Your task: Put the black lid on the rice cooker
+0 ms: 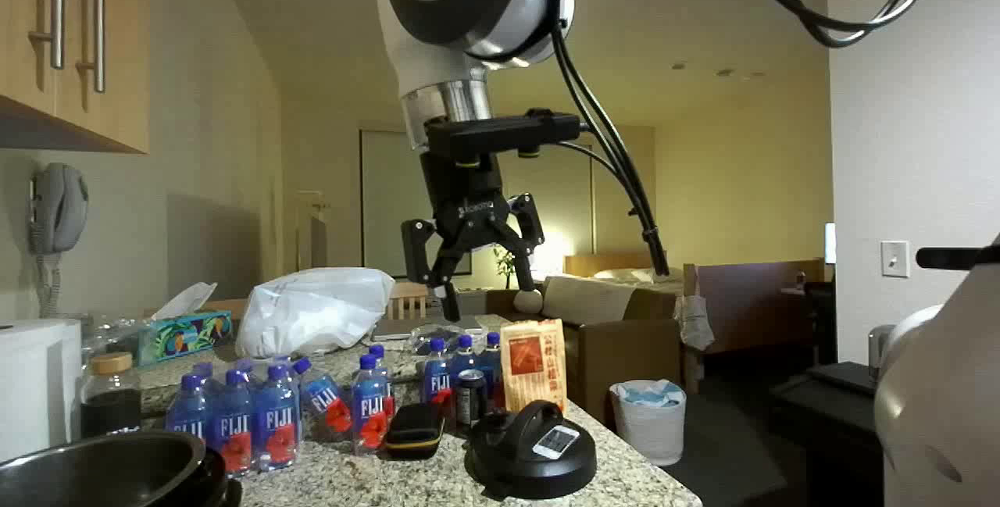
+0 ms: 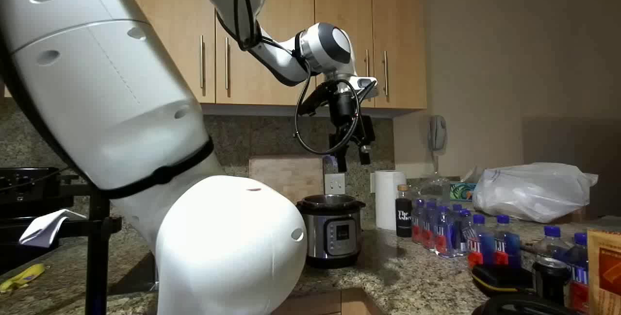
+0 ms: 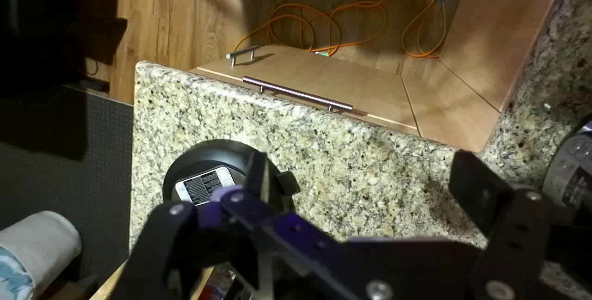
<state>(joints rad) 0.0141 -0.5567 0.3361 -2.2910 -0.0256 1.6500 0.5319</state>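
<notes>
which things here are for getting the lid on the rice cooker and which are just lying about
For the job:
black lid, off the cooker
rice cooker, uncovered
gripper, open, holding nothing

Just lying about:
water bottles
white plastic bag
tissue box
paper towel roll
small black case
can
tan packet
</notes>
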